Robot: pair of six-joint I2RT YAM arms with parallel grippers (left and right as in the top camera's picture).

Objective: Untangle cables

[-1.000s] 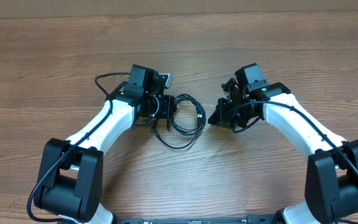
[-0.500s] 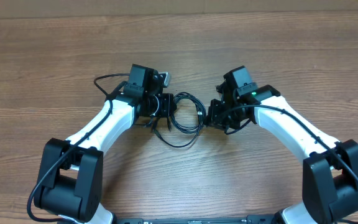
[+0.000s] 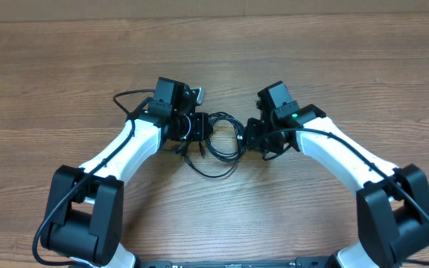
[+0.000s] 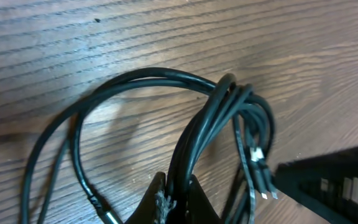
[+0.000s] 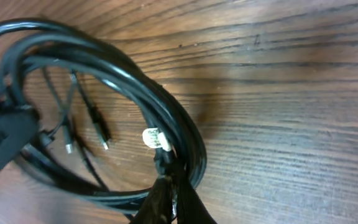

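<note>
The cables (image 3: 220,154) lie as a small tangle of thin black loops at the table's middle, between my two arms. My left gripper (image 3: 205,128) is at the tangle's left side. In the left wrist view, my left gripper (image 4: 176,200) is shut on a few strands of the cables (image 4: 216,106), which rise from its tips into a wide loop. My right gripper (image 3: 250,138) is at the tangle's right edge. In the right wrist view, my right gripper (image 5: 171,186) is shut, its tips touching the cables (image 5: 123,71) beside a white-tagged plug (image 5: 154,138). Nothing shows between its fingers.
The wooden table (image 3: 334,59) stretches bare all around the tangle. A thicker black cord (image 3: 125,97) fixed to the left arm loops out to the left. The two arm bases (image 3: 80,216) stand at the front corners. Small silver-tipped plugs (image 4: 263,186) lie loose inside the loops.
My right arm has moved left, shut, until its tips reached the tangle's right edge. The left arm and the cables have stayed put.
</note>
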